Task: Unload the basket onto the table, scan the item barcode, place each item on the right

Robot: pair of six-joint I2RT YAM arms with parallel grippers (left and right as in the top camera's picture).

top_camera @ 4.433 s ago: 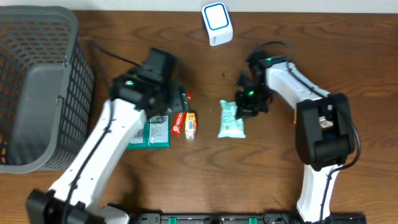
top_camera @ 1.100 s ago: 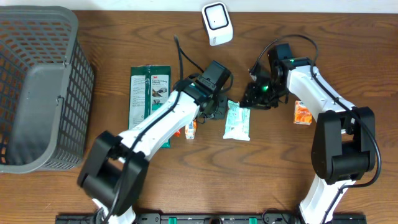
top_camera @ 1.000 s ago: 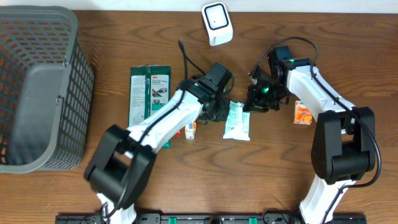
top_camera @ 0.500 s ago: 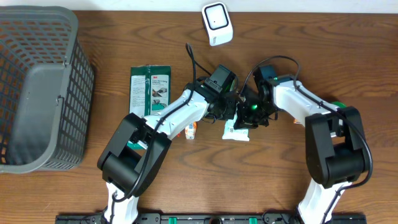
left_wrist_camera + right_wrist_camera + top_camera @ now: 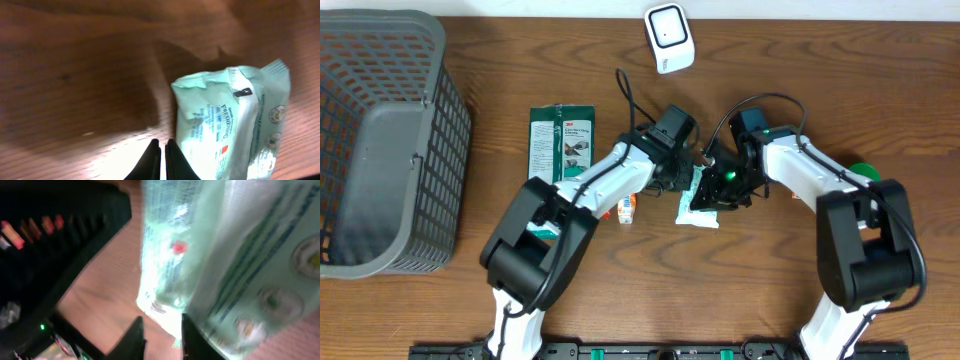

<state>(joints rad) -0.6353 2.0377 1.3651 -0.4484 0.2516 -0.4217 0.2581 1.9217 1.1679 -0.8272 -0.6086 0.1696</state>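
A mint-green wipes pack (image 5: 697, 211) lies mid-table between both grippers. The white barcode scanner (image 5: 666, 38) stands at the far edge. My left gripper (image 5: 683, 181) is shut and holds nothing; in the left wrist view its tips (image 5: 162, 150) sit just beside the left edge of the pack (image 5: 235, 125). My right gripper (image 5: 713, 194) is down at the pack's right side. In the right wrist view its jaws (image 5: 162, 337) stand a little apart, and the right finger (image 5: 194, 337) lies against the edge of the pack (image 5: 225, 255). Nothing is gripped.
A grey mesh basket (image 5: 380, 140) fills the left side. A dark green flat packet (image 5: 560, 148) lies left of centre. A small orange box (image 5: 626, 209) sits by the left arm. The left arm's dark body (image 5: 60, 245) is close to the right gripper.
The right gripper has stayed close to the wipes pack and its jaws have parted. The left gripper has edged right toward the pack, now shut. The pack has shifted slightly.
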